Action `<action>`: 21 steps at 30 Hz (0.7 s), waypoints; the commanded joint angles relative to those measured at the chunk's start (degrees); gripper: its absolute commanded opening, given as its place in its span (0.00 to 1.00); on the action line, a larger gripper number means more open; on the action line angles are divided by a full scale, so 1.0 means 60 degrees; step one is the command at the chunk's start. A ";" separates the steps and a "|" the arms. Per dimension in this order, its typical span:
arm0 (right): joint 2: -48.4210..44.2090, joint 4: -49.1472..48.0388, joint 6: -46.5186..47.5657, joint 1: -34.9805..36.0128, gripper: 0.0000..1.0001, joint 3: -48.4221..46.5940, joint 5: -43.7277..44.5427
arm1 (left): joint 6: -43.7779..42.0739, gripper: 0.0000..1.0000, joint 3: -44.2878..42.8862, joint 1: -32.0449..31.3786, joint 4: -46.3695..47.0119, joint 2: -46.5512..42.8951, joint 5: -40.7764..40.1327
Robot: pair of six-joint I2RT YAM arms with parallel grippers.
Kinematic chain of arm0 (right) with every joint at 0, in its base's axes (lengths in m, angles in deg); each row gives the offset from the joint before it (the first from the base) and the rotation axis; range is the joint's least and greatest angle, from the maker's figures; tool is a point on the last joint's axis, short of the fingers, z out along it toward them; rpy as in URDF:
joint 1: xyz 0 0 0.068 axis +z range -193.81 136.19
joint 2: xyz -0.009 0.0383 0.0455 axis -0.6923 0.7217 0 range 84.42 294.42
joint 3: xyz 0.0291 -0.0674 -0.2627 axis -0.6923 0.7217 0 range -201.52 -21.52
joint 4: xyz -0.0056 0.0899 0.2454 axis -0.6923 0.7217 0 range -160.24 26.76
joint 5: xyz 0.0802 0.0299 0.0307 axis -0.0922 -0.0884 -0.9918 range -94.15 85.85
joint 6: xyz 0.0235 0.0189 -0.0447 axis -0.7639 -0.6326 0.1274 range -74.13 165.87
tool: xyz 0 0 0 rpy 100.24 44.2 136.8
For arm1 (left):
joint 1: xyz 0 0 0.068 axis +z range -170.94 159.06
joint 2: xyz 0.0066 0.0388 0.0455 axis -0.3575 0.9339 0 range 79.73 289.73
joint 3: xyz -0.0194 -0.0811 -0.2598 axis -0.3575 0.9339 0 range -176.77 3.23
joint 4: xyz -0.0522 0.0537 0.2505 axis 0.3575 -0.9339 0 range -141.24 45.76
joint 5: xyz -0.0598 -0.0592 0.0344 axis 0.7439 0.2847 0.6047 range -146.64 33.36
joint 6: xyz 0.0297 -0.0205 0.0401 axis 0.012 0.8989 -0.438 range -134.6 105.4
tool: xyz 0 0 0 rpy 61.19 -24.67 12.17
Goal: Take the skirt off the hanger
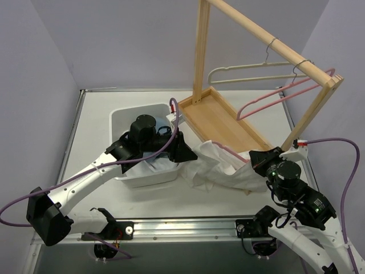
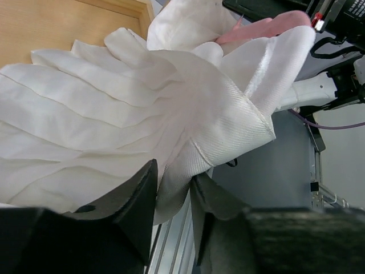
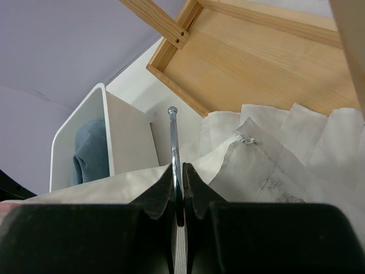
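While the skirt (image 1: 219, 166) is hanging draped between the two arms, just beside the wooden rack (image 1: 219, 117), the job is looking only partly done. The skirt and its hanger (image 2: 259, 27) are down off the rack, but the pink hanger is poking out of the white cloth, so I'm judging the two are not separated yet. The left gripper (image 2: 174, 184) is pinching a fold of the skirt beside the white bin (image 1: 117, 121). The right gripper (image 3: 179, 171) is clamping the hanger's metal hook (image 3: 173, 134). What's left is pulling the cloth free. The folds are hiding most of the hanger, and I'm not making out the waistband or how it is attached.
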 commanded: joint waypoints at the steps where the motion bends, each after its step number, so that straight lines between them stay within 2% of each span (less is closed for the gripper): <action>1: -0.0170 -0.0201 -0.0370 -0.0017 0.00 -0.0475 0.0623 | 0.0540 0.35 0.0211 -0.0048 0.0816 0.0189 0.0404; 5: -0.0301 0.0033 -0.0487 -0.0017 0.00 -0.0534 0.0784 | 0.0526 0.12 0.0124 -0.0062 0.0714 0.0278 0.0448; 6: -0.0331 0.0063 -0.0502 -0.0017 0.00 -0.0520 0.0857 | 0.0497 0.03 0.0094 -0.0062 0.0670 0.0278 0.0448; 21: -0.1063 0.1308 -0.0795 0.0114 0.00 -0.0841 0.1839 | -0.0002 0.02 0.0050 -0.0048 -0.0019 -0.0366 -0.0416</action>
